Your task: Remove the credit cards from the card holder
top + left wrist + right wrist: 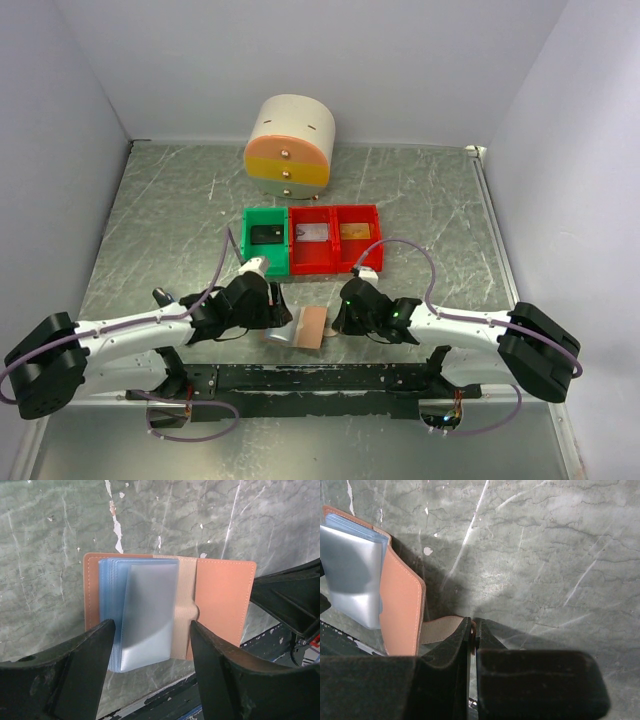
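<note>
Card holder (312,326) lay at table's (450,200) near edge | right gripper (472,626) pinched its strap (440,628); left gripper (150,626) spread astride credit cards (149,602) | judged best: nip top card's free edge only; draw outward

L arm (120,330) & R arm (460,322): white link shells, black joints, chunky black motor blocks (45,365) at left/right ends. Lilac cables (215,275) loop along each. Green LED (398,313) on R wrist. L gripper (152,626), R gripper (473,627): matte black, scuffed fingers.
</note>
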You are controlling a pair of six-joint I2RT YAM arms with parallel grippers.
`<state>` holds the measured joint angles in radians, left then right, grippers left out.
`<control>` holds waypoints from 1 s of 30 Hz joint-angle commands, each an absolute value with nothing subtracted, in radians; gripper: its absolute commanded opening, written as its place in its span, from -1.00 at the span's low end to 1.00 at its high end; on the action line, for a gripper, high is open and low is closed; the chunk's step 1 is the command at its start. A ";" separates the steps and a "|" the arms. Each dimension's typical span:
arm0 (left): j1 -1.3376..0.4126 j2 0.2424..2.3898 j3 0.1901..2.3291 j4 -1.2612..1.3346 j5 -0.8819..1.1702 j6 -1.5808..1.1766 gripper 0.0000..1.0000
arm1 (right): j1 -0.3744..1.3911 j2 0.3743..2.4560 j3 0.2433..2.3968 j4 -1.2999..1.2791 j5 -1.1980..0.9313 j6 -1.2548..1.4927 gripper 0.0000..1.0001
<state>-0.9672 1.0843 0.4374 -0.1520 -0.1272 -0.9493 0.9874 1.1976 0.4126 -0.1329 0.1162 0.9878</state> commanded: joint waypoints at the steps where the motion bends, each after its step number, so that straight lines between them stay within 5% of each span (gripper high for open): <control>1: -0.966 1.100 0.435 -0.100 -0.095 -0.934 0.45 | 0.983 1.195 0.428 -0.149 0.124 0.983 -0.99; 10: -0.966 1.049 0.421 -0.039 -0.029 -0.910 0.16 | 0.983 1.197 0.419 -0.142 0.129 0.986 -0.99; 20: -0.971 1.165 0.390 0.242 0.259 -0.854 0.23 | 0.983 1.200 0.446 -0.170 0.156 0.982 -0.95; 30: -1.036 1.308 0.377 0.376 0.218 -0.907 0.24 | 0.982 1.114 0.524 -0.292 0.215 0.979 -0.32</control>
